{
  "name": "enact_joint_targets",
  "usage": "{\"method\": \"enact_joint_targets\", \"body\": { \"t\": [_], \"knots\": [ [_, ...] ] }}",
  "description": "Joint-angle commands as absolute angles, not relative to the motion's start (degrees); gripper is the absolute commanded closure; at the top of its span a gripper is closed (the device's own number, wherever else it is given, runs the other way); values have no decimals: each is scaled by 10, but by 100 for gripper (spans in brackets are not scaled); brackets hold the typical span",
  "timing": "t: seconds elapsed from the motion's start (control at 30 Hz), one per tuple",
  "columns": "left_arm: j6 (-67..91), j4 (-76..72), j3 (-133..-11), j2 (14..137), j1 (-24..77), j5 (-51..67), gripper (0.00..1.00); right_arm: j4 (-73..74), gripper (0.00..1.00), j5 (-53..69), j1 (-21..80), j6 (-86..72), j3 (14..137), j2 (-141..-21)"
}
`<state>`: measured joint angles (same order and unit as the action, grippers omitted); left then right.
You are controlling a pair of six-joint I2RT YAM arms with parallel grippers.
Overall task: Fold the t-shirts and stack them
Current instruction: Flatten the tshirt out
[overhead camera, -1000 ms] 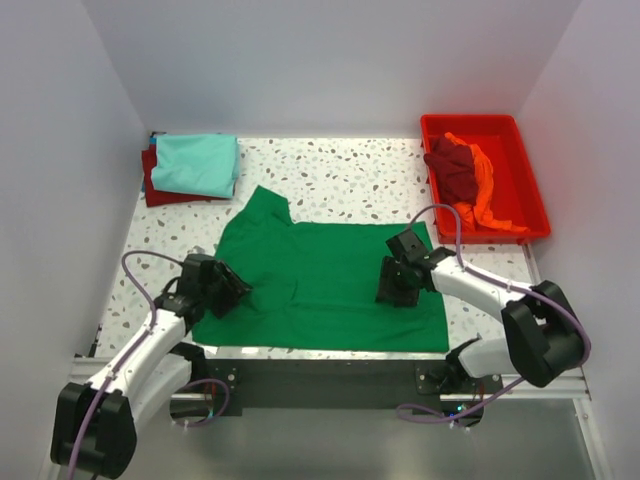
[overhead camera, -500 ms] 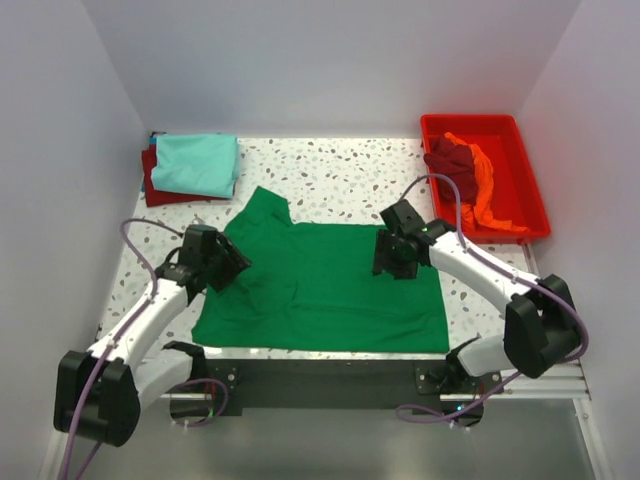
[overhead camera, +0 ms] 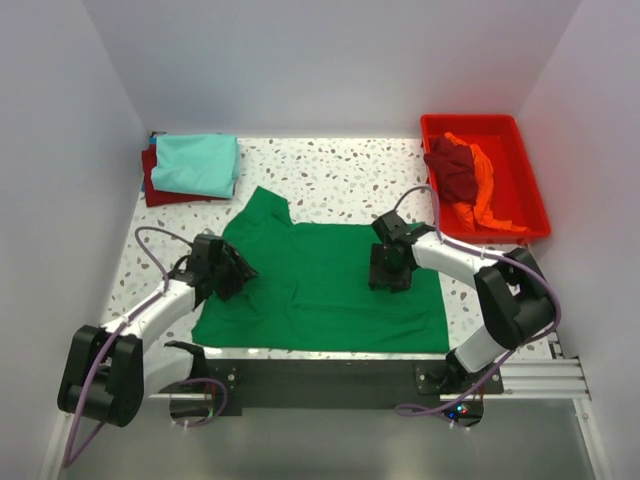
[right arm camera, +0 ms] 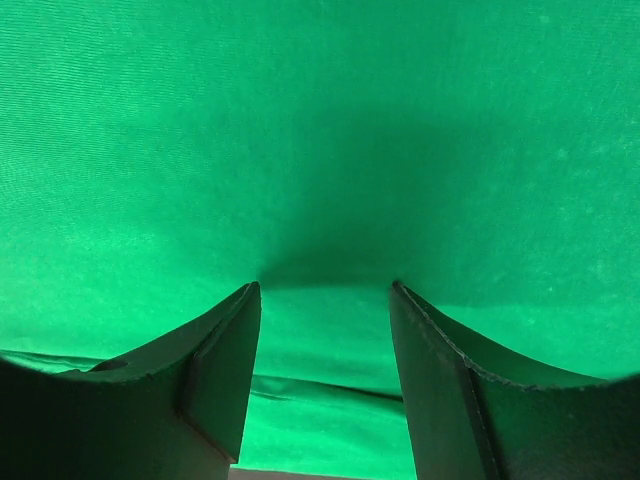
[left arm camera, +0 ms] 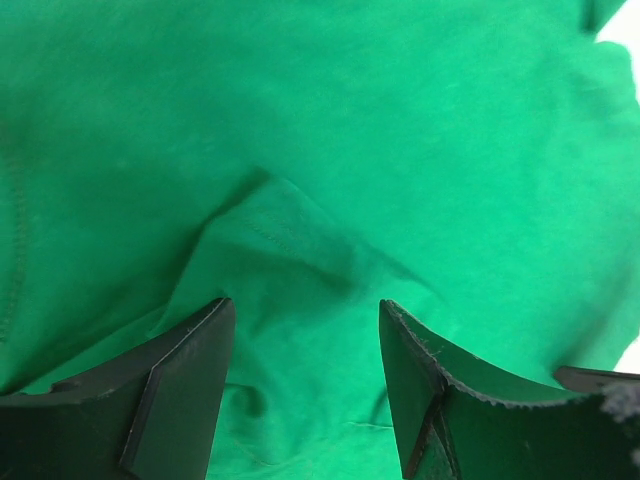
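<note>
A bright green t-shirt (overhead camera: 320, 285) lies spread flat in the middle of the table, one sleeve pointing to the back left. My left gripper (overhead camera: 236, 273) is low over the shirt's left part, jaws open above a wrinkled fold (left arm camera: 290, 235), nothing between the fingers (left arm camera: 185, 375). Over the shirt's right part my right gripper (overhead camera: 388, 272) points down, open, its fingertips (right arm camera: 245, 305) touching the smooth cloth (right arm camera: 320, 150). A folded light teal t-shirt (overhead camera: 195, 164) rests on a dark red one (overhead camera: 151, 184) at the back left.
A red plastic tray (overhead camera: 505, 128) at the back right holds a crumpled dark red t-shirt (overhead camera: 452, 166) and an orange one (overhead camera: 486, 204). White walls close in the speckled table (overhead camera: 340, 175) on three sides. The near edge is a black rail.
Both grippers have moved away from the near edge, further onto the green shirt, the right one also drifting left. The shirt itself lies as before.
</note>
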<state>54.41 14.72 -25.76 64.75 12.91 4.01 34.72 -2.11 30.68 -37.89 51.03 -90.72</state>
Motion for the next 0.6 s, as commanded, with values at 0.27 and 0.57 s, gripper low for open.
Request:
{"method": "enact_joint_targets", "body": {
  "t": [0.27, 0.57],
  "knots": [
    [530, 199, -220, 595, 132, -37, 35, 320, 43, -1, 307, -383, 468, -923],
    [525, 192, -208, 568, 132, -24, 35, 318, 43, 23, 315, -396, 438, -894]
  ]
}}
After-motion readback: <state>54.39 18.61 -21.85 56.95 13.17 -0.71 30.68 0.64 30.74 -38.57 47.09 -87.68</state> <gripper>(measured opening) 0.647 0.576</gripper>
